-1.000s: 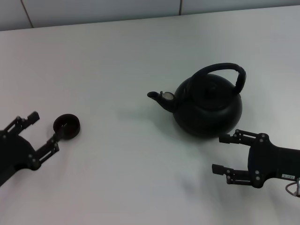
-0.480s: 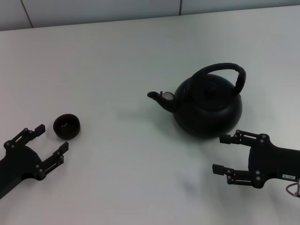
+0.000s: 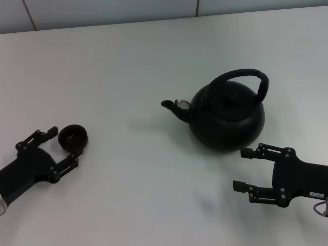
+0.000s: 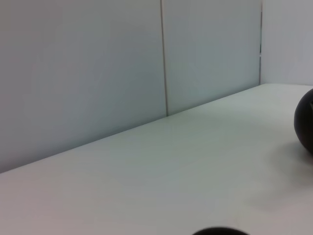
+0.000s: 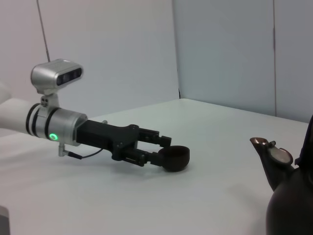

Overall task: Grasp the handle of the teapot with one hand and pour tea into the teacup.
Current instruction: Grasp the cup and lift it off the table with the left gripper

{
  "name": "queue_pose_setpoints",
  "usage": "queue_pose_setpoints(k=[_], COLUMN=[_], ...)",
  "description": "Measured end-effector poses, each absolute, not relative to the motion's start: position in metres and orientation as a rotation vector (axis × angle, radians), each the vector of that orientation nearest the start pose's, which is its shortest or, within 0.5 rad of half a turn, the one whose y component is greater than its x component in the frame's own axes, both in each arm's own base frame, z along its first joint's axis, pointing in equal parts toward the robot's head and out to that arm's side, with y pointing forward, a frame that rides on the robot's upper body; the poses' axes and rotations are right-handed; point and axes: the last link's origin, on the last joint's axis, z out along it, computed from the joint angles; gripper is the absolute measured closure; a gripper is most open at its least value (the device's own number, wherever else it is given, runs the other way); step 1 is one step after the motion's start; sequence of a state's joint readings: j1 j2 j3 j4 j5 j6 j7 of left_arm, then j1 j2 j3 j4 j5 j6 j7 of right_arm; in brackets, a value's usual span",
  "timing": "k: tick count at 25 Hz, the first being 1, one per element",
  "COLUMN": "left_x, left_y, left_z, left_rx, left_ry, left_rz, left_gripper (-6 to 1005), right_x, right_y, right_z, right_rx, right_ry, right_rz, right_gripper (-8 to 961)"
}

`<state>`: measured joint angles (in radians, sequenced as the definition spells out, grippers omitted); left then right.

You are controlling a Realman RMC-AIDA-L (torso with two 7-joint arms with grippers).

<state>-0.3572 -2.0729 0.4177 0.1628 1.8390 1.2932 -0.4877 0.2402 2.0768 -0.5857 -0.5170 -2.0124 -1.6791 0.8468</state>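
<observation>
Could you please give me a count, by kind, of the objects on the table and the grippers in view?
Teapot: 1
Teacup: 1
Grippers: 2, the left gripper open around the teacup, the right gripper open near the teapot
Total: 4

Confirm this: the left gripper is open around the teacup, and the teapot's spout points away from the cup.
Not quite. In the head view the teapot has its spout pointing toward the teacup, not away. The left gripper is indeed open around it.
</observation>
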Motion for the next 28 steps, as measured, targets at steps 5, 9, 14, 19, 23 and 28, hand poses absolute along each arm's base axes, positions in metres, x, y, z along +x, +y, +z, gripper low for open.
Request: queue_pose_setpoints(k=[5,9,14,19,23,28], left_x=[-0.3449,-0.3416,-0.3418,-0.3423,-0.3425,-0.3406], left_y=[0.2734,0.2771,0.2770,0.2773,0.2782,0.2783], left_z=[-0.0533,-0.0569,-0.0575,-0.0577,-0.0569,-0.0605], left_rx=[-2.313,-2.324,-2.325,-2.325,-2.317,-2.320], left_ry=[-0.414,-0.415,-0.417,-0.419,-0.418,-0.395], left_rz=[-0.548,-0.547,-0.543,-0.538,-0.538,-0.529], left_gripper=[247,248,248,247,247,276], right_x=[0.3384,0.3382,0.3378,0.3375,0.3371,0.3361], right_y=[0.2177,0.2174,0.2165,0.2170,0.2174,0.2173], right_z=[-0.0111,-0.0117,-0.0132,-0.0131,-0.0133,-0.0150], right_rx=[-2.636,-2.635,-2.636,-2.634,-2.634,-2.635], right_ry=[0.418,0.421,0.430,0.428,0.427,0.432], right_rz=[0.726,0.730,0.739,0.741,0.743,0.751], right_gripper=[186,187,188,190,191,192])
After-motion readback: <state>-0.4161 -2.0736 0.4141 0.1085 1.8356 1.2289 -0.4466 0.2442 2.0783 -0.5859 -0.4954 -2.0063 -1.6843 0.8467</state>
